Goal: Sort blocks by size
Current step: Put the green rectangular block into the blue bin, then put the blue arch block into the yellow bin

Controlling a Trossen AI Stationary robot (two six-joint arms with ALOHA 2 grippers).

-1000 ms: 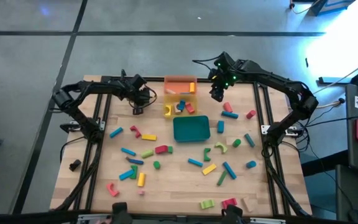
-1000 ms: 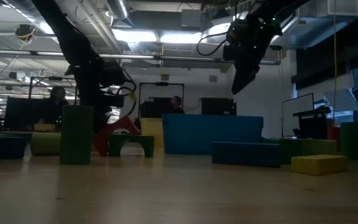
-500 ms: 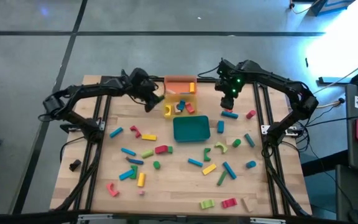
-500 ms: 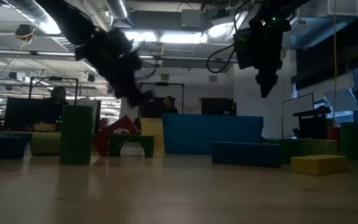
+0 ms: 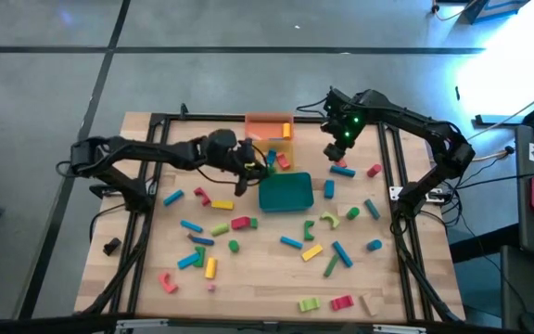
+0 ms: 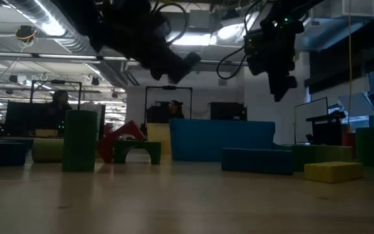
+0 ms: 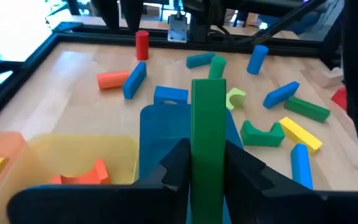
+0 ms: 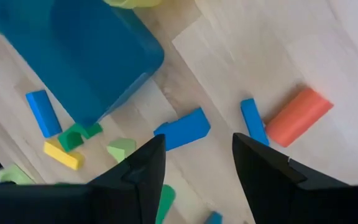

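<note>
Currently delivery step: left tool [image 7: 207, 163] clamped on green bar [image 7: 208, 124] above teal tray [image 5: 286, 192]. Right tool [image 8: 197, 155] apart, empty (over red cylinder [image 8: 298, 116]). Next: release bar into tray.

The left arm reaches across the middle of the high view, its left gripper [image 7: 207, 163] clamped on a long green wooden bar [image 7: 207, 124], while the right gripper [image 8: 194, 165] hangs upper right, fingers parted, empty.
</note>
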